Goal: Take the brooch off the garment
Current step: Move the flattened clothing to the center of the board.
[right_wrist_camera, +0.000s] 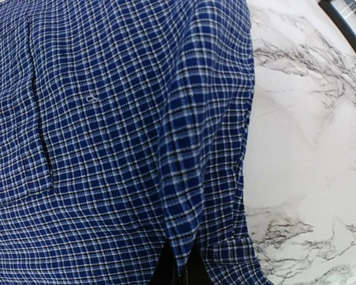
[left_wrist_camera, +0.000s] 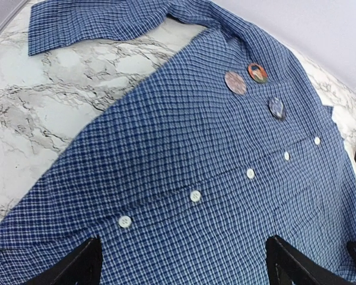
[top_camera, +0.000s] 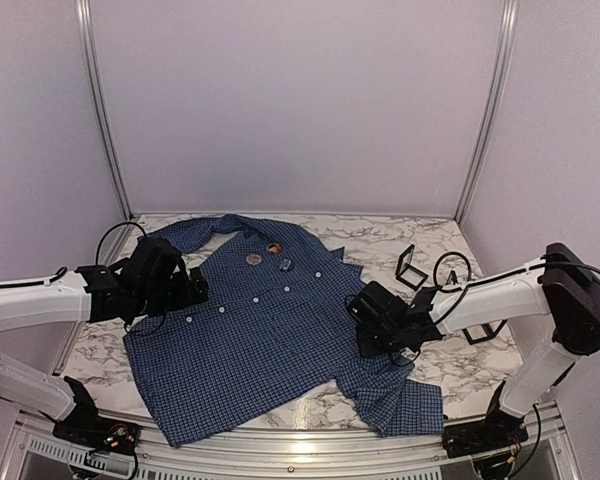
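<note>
Fabric first: clamps right gripper (right_wrist_camera: 179, 276) tight on an edge fold of the garment (right_wrist_camera: 107, 148), hangs left gripper (left_wrist_camera: 184, 264) wide and empty above the garment, leaves brooch (left_wrist_camera: 257, 72) pinned on the garment's chest (removal all ahead).

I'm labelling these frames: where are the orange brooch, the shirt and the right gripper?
brooch (left_wrist_camera: 257, 72), left wrist view, centre of its face.
shirt (left_wrist_camera: 184, 142), left wrist view, front panel.
right gripper (right_wrist_camera: 179, 275), right wrist view, between its fingertips.

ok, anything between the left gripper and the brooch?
Nothing visible. The open left gripper faces flat garment, with only white buttons on the way to the brooch. A pale pin and a bluish pin sit close beside it.
</note>
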`<move>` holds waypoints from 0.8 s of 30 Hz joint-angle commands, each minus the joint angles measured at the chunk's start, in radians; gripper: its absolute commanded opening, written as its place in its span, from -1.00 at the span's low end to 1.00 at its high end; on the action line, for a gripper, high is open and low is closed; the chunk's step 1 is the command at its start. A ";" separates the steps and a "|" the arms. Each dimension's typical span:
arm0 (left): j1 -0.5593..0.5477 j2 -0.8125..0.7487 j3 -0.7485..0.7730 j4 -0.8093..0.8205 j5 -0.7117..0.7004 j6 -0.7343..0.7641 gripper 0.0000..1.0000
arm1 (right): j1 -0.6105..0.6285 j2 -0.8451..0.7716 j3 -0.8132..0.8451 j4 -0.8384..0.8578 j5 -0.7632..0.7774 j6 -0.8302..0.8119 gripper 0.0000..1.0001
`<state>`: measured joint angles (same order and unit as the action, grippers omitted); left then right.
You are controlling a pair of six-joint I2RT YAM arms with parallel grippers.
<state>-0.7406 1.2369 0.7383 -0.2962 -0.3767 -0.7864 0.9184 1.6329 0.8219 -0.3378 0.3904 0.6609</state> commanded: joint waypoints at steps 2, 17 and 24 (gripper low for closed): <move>0.092 -0.069 -0.039 -0.070 -0.083 -0.103 0.95 | 0.011 -0.120 -0.085 -0.089 -0.013 0.081 -1.00; 0.376 0.120 -0.033 0.116 0.183 0.179 0.75 | 0.012 -0.177 -0.041 -0.105 -0.032 0.035 -0.02; 0.386 0.258 0.032 0.134 0.258 0.275 0.71 | 0.029 -0.212 0.049 -0.154 0.002 -0.003 0.29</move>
<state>-0.3607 1.4368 0.7216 -0.1974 -0.1848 -0.5991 0.9291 1.4445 0.7868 -0.4530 0.3569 0.6834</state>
